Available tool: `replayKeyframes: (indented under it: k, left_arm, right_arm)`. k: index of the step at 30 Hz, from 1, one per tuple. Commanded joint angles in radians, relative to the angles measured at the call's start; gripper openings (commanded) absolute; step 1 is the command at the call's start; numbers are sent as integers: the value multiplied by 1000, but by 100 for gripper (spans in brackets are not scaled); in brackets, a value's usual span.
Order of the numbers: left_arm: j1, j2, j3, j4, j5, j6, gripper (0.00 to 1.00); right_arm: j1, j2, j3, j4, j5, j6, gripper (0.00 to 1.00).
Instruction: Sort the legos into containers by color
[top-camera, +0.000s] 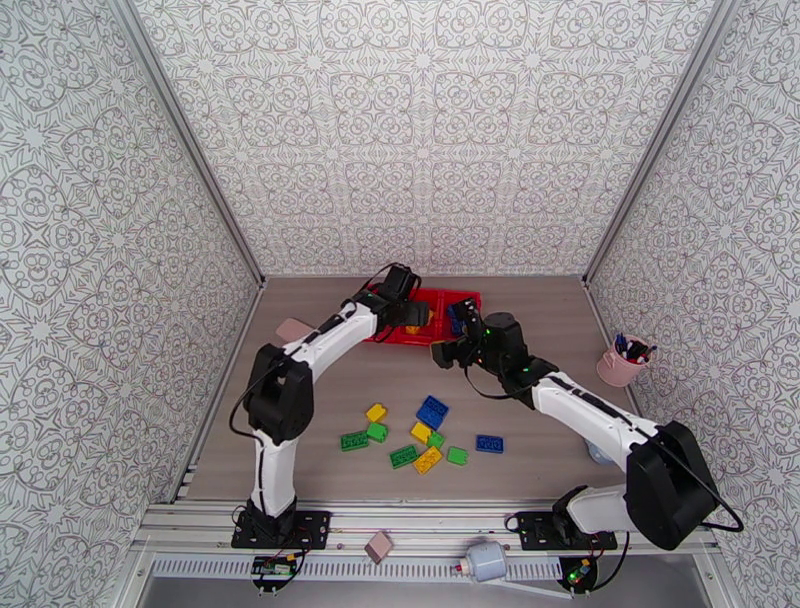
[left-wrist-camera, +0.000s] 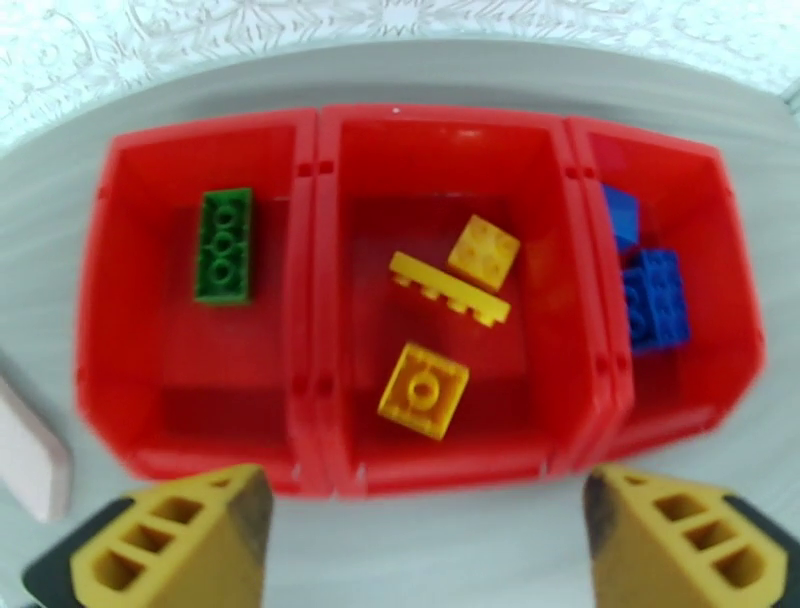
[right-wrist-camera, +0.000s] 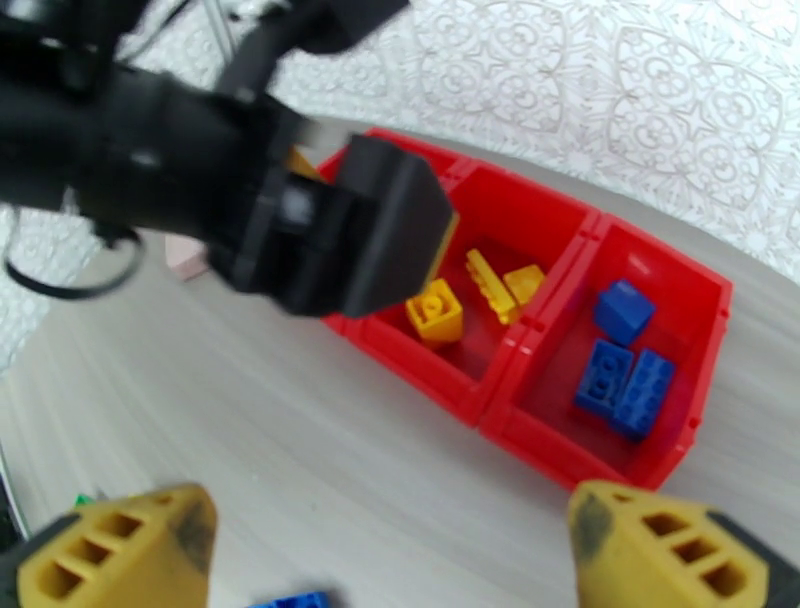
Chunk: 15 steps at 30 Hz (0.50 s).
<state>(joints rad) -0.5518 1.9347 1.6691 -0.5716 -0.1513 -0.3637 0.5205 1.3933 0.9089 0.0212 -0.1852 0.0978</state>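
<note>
Stretched far forward, the left gripper (left-wrist-camera: 425, 498) hangs wide open and empty over the near wall of the red bins (left-wrist-camera: 320, 300). The right gripper (right-wrist-camera: 390, 525), also open and empty, hangs just short of them. The green brick (left-wrist-camera: 224, 245) lies flat in the left bin, its long axis pointing toward the far wall. Loose bricks (top-camera: 432, 411) lie near the bases.

Bare counter (right-wrist-camera: 260, 420) under the right tool (right-wrist-camera: 390, 510), left arm (right-wrist-camera: 300, 220) looming ahead-left of it over the red bins (right-wrist-camera: 440, 385), blue compartment (right-wrist-camera: 690, 360) ahead-right unobstructed from above
</note>
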Motion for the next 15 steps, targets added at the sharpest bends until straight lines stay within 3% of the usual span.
replayKeyframes:
  k: [1, 9, 15]
  left_arm:
    - [-15, -132, -148, 13, 9, 81, 92]
    - [-77, -384, -389, -175, -42, 42, 95]
    - [-149, -503, -551, -234, 5, -36, 95]
  right_arm:
    - [-1, -27, 18, -53, -99, -83, 97]
    - [-1, -57, -7, -142, -144, -143, 97]
    - [-1, -74, -18, -197, -189, -170, 97]
